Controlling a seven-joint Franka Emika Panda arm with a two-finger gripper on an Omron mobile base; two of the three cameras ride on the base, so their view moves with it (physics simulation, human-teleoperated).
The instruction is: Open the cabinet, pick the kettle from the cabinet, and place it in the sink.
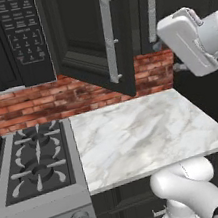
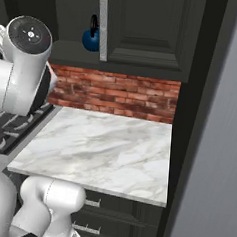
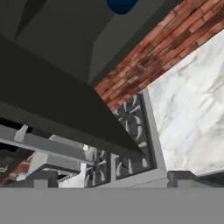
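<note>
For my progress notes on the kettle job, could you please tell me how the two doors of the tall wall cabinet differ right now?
The left cabinet door is swung out over the marble counter; the right cabinet door sits shut against the frame. Behind the left one the blue kettle shows on the shelf; the right one hides what is behind it. Both are black, panelled, with long silver bar handles.

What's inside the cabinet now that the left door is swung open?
The dark-blue kettle sits on the cabinet's bottom shelf, just behind the closed right door's bar handle, which covers its right edge. The rest of the interior is dark, and that door hides whatever lies behind it.
</note>
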